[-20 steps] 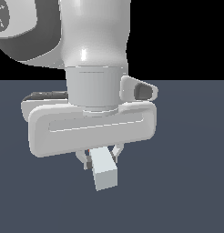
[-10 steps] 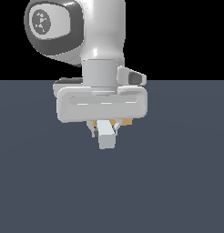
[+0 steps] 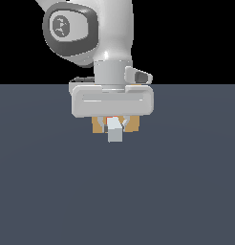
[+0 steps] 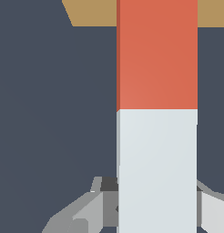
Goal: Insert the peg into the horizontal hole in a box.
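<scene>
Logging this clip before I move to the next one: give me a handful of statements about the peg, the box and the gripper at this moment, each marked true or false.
1. The gripper is holding the peg. True.
2. The peg is gripped at its orange-red part. False: in the wrist view the fingers sit at the pale grey-white part, and the orange-red part points toward the box.
3. The peg lies flat on the floor, away from the arm. False: it is held between the fingers, just under the hand.
4. In the exterior view the box shows on both sides of the peg, behind it. True.
5. The hole is plainly visible. False: the peg and the gripper cover the middle of the box in both views.
</scene>
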Motion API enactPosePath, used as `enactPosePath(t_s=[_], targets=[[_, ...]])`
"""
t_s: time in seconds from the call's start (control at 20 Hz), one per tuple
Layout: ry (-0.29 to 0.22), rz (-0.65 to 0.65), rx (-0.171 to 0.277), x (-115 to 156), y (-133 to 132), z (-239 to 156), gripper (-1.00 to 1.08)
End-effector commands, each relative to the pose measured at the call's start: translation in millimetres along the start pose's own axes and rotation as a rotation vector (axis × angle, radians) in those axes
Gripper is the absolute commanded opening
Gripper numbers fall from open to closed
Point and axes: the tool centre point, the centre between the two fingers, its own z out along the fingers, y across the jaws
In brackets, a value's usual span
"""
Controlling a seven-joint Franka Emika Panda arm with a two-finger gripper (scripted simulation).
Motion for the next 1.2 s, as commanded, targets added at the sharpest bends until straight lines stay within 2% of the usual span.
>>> enactPosePath(t_s=[0.0,0.8,1.15], targets=[[0.000,0.009,-0.002,4,3,-2,-1.00],[0.000,0.010,0.002,5,2,0,-1.00],[0.000,0.010,0.001,30,2,-1,-1.00]])
